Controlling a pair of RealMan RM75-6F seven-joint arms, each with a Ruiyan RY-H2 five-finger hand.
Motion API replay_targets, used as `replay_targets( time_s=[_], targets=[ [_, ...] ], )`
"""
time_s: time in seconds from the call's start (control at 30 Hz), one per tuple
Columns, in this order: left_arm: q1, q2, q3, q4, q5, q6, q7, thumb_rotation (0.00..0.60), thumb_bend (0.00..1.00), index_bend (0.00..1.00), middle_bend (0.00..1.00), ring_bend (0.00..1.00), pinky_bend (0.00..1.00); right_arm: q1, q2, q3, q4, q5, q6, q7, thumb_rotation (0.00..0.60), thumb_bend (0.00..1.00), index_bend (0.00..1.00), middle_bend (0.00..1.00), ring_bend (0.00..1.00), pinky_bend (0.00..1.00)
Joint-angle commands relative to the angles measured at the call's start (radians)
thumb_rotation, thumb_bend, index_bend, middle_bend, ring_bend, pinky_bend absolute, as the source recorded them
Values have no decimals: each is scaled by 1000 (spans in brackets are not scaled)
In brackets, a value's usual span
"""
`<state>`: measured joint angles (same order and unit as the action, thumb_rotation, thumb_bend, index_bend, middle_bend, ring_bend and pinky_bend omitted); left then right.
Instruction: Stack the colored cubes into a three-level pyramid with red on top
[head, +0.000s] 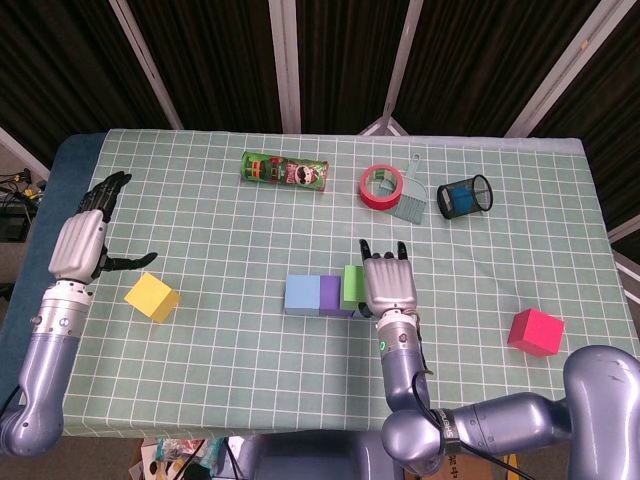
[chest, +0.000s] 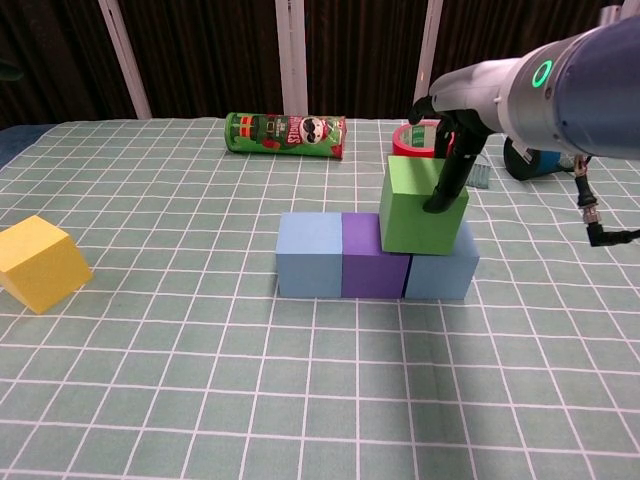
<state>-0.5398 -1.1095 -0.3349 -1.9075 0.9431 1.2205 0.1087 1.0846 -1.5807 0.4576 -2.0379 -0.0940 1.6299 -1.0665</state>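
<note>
- Right hand (chest: 452, 150) fingers (chest: 440, 195) gripping green foam cube (chest: 418, 210), which sits on bottom row: light-blue cube (chest: 310, 255), purple cube (chest: 373, 258), another blue cube (chest: 445, 274).
- Left hand (head: 85, 240) open, holding nothing, beside yellow cube (head: 152, 297).
- Red cube (head: 536, 331) well apart, right side of table.

My table (head: 250, 235) is wearing a green checked cloth. In its middle a row of three cubes is lying: a light blue cube (chest: 309, 254), the purple cube (chest: 374, 256) touching it, then another blue cube (chest: 444, 273). Left of this row, well apart, the yellow cube (head: 152, 297) is sitting. Right of the row, the red cube (head: 536, 332) is resting near the edge. Behind the row are lying a chips can (head: 285, 172), a red tape roll (head: 380, 187), a small brush (head: 409, 200) and a mesh cup (head: 465, 196).
</note>
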Motion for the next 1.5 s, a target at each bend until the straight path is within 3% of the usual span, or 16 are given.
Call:
replay_targets(
  time_s=[0.03,1.5],
  targets=[
    [0,0,0,1,-1,-1,1,600,102,0,18,0,0,0,0,-2,1,-2,-1,0,600,270,0,429,256,0],
    [-2,2,3,-4,-11,-1,9,600,102,0,21,0,0,-5,-13,-10,9,-16,3,-5,600,270,0,442,256,0]
  ],
)
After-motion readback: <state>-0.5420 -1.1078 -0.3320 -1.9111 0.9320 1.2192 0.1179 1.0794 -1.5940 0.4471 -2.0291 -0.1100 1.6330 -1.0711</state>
